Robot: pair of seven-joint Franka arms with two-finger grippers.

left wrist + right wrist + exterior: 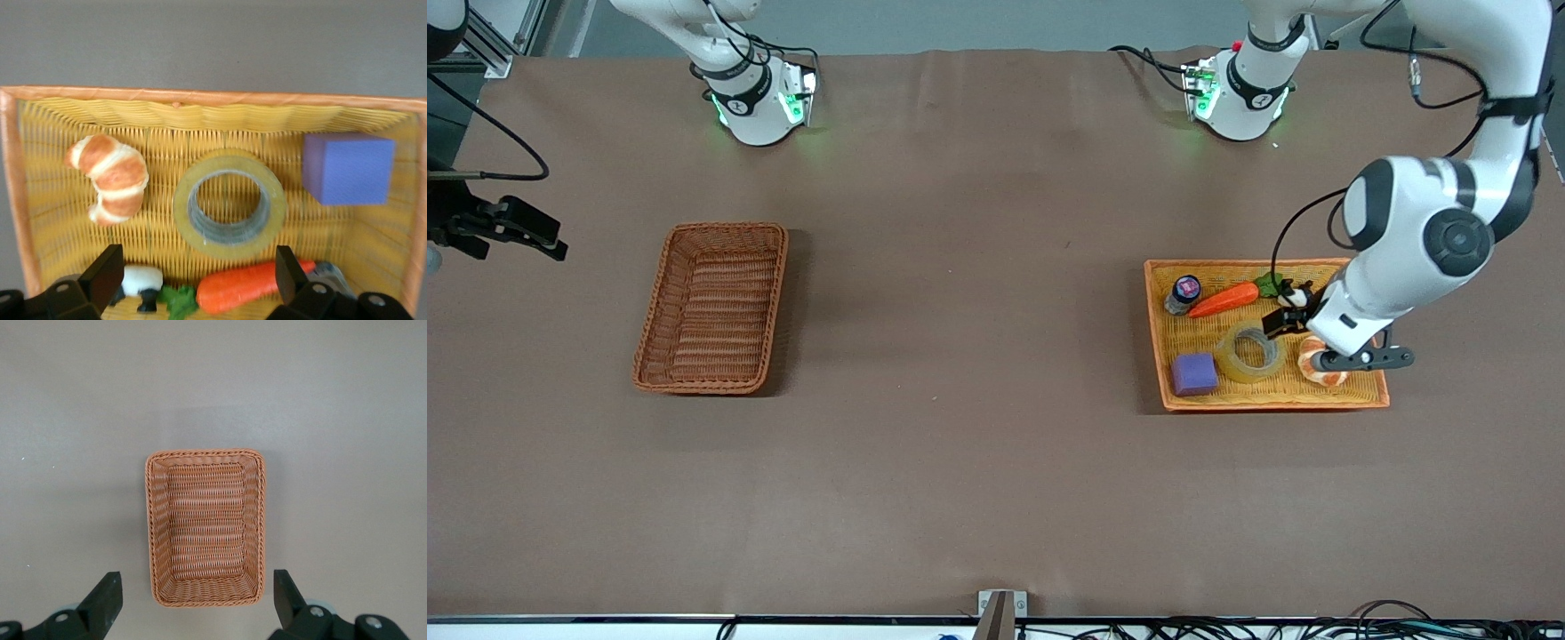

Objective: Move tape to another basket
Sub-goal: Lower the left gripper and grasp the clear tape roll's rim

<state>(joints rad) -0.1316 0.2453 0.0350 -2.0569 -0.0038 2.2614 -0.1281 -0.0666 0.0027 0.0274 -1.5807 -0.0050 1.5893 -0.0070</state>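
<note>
Translucent yellowish ring-shaped tape roll (1251, 352) lies flat in shallow orange-yellow woven tray (1352, 397), toward left arm's end of table; purple cube (1194, 373) beside it, slightly nearer camera; croissant (1316, 364) beside it too; orange carrot (1224, 300) farther; left gripper (1303, 342) hovers over tray, fingers spread, grasping nothing; deep reddish-brown wicker basket (713, 307) well apart, toward right arm's end; right gripper (193, 603) above it, fingers spread, waiting.

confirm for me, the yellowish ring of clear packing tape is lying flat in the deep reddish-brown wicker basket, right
Not quite. The yellowish ring of clear packing tape does lie flat, but in the shallow orange-yellow woven tray, as the left wrist view shows. The deep reddish-brown wicker basket holds nothing.
</note>
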